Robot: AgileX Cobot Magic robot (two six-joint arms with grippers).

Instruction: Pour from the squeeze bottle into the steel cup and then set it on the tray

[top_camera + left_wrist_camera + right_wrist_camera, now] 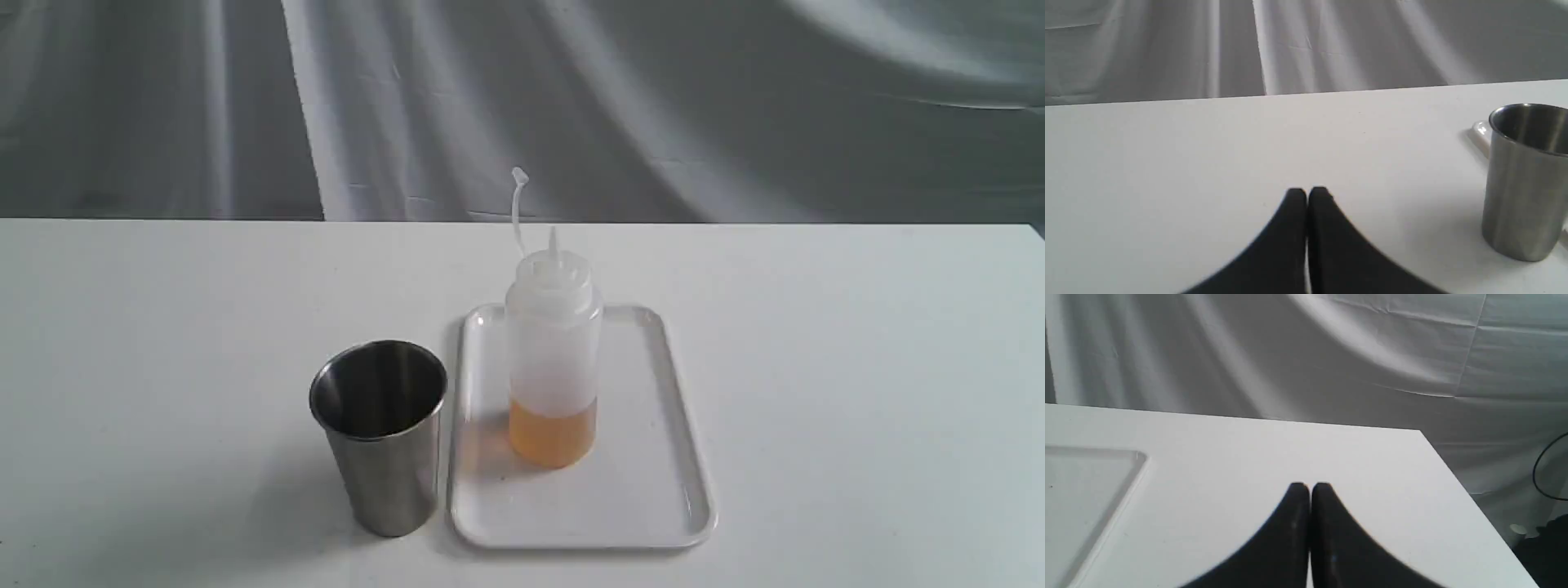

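While left gripper (1306,192) and right gripper (1309,487) clench empty, the translucent squeeze bottle (553,359) stands on the tray (641,486).

Exterior view frontal, raised — wrist cameras low over table (163,327), facing curtain (735,98); left's overlap: steel cup (380,441).

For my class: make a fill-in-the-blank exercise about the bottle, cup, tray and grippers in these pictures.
The translucent plastic squeeze bottle stands ____ on the flat white rectangular tray. In the exterior view, the brushed steel cup stands to the ____ of the tray. The black jaws of the left gripper and the right gripper are ____, holding nothing.
Missing words: upright; left; shut.
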